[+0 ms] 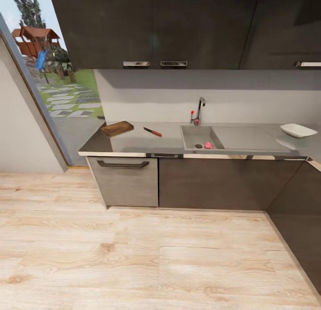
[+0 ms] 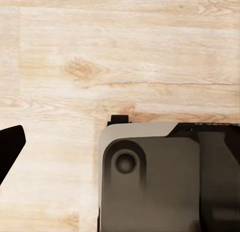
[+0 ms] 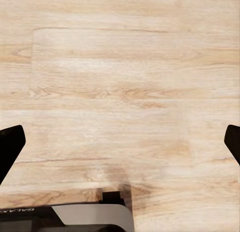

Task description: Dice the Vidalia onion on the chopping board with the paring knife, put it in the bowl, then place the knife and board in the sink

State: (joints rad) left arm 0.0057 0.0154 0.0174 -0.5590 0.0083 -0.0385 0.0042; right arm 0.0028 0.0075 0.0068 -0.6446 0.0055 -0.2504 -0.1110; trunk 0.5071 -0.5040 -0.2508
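Note:
Across the wood floor stands the countertop (image 1: 133, 144). The pinkish Vidalia onion (image 1: 207, 145) lies in the sink (image 1: 191, 136), beside the dark drain. Left of the sink lies the red-handled paring knife (image 1: 152, 131), and further left the brown chopping board (image 1: 117, 128). The white bowl (image 1: 298, 130) sits at the counter's far right, past the drainboard. My left gripper (image 2: 120, 147) and right gripper (image 3: 120, 147) point down at the floor, far from the counter. The right one is open with nothing between its fingers. One dark fingertip (image 2: 9, 147) of the left shows at the edge.
Dark wall cabinets (image 1: 156, 29) hang above the counter, and a chrome tap (image 1: 199, 109) stands behind the sink. A glass door (image 1: 58, 91) to a garden is at the left. A dark cabinet run (image 1: 298, 212) juts forward at the right. My grey base (image 2: 150, 187) shows under the left arm.

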